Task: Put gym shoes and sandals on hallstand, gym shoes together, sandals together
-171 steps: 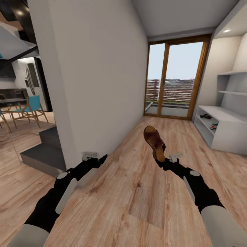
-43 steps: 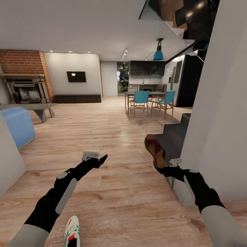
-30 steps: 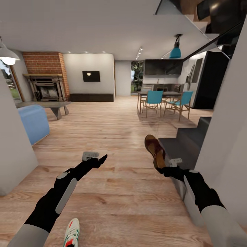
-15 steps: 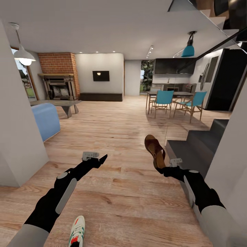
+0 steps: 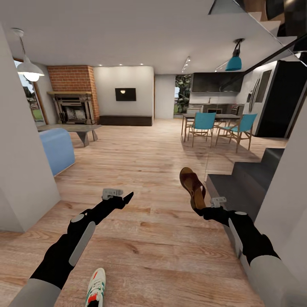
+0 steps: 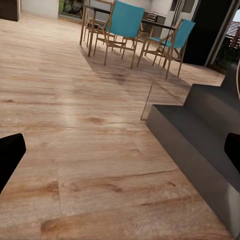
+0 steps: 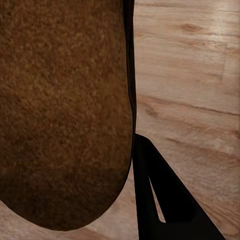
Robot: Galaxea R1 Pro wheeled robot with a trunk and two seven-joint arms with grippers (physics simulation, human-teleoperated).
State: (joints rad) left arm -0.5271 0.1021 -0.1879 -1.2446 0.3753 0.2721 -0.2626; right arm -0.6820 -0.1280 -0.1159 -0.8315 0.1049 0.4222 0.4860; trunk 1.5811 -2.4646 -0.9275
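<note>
While clamped in the right hand (image 5: 204,207), one sandal (image 5: 192,187) stands upright above it, off the corridor floor (image 5: 153,238). Left hand (image 5: 119,197): fingers apart, empty. One gym shoe (image 5: 96,287) lies on the floor behind the left hand. Neither is racked yet. Dark stair steps (image 5: 243,183) flank the right hand; dining chairs (image 5: 202,125) beyond.

Head camera high, facing down an open room, wrist cameras low and close, all sharing the plank floor (image 5: 140,162).
</note>
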